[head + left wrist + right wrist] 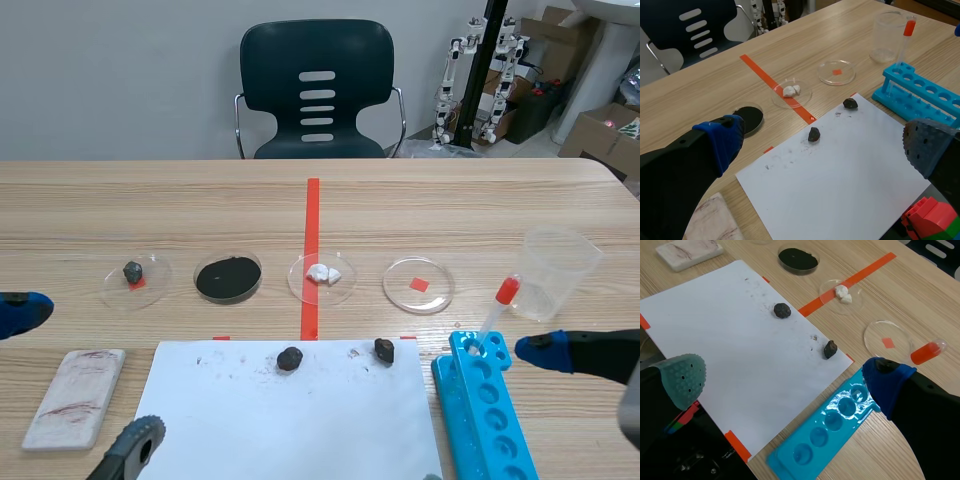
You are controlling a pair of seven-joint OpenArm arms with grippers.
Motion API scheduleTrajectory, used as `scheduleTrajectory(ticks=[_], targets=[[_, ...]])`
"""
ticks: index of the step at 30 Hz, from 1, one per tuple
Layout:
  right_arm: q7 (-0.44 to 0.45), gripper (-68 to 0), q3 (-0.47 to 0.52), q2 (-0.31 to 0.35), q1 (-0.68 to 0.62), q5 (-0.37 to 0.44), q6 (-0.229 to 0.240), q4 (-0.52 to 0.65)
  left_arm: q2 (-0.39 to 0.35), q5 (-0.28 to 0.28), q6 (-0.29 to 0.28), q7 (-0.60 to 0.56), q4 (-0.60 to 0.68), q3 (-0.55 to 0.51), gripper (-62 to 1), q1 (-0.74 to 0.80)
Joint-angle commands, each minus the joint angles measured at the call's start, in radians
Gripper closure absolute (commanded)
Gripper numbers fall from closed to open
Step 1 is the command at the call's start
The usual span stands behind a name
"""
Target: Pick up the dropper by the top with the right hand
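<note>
Presently the dropper (498, 312) stands in the rack (456, 402) near the bench's (200, 210) right edge. It looks light, its stem possibly glass. Pinch the soft red bulb gently. Right tool (782, 379) spread, empty.

The scene view looks from between the arms, forward across the counter (200, 200) to a chair (317, 90) at its far side. The left wrist view sits close behind the left pincer (825, 145), facing across the white sheet (840, 175) toward the blue test-tube rack (920, 92). The right wrist view looks steeply down past the right pincer (785, 377). All three views share the white sheet and the blue test-tube rack.
</note>
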Motion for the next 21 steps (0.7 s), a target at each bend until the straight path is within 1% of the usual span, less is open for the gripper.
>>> scheduleTrajectory(ticks=[1,2,5,7,9,10,12,18,21], targets=[[0.032,-67.9,0.01,0.004,-0.034,0.006,-0.019,0.008,0.0,-0.01,-0.005,-0.018,0.013,-0.006,-62.3,-0.003],[0.127,-67.9,0.01,0.004,-0.068,0.0,-0.076,0.008,0.0,-0.01,-0.005,-0.018,0.013,-0.006,-62.3,-0.003],[0.159,-67.9,0.01,0.004,-0.087,0.0,-0.135,0.008,0.0,-0.009,-0.005,-0.018,0.013,-0.006,-62.3,-0.003],[0.174,-67.9,0.01,0.004,-0.104,0.0,-0.19,0.008,0.0,-0.009,-0.005,-0.018,0.013,-0.006,-62.3,-0.003],[0.181,-67.9,0.01,0.004,-0.111,0.0,-0.216,0.008,0.0,-0.009,-0.005,-0.018,0.013,-0.006,-62.3,-0.003],[0.182,-67.9,0.01,0.004,-0.111,0.0,-0.223,0.008,0.0,-0.009,-0.005,-0.018,0.013,-0.006,-62.3,-0.003],[0.186,-67.9,0.01,0.004,-0.111,0.0,-0.223,0.008,0.0,-0.009,-0.005,-0.018,0.013,-0.006,-62.3,-0.003],[0.259,-67.9,0.01,0.005,-0.111,0.0,-0.222,0.008,0.0,-0.009,-0.005,-0.018,0.013,-0.006,-62.3,-0.003],[0.275,-67.9,0.01,0.005,-0.111,-0.006,-0.222,0.008,0.0,-0.009,-0.005,-0.018,0.013,-0.006,-62.3,-0.003]])
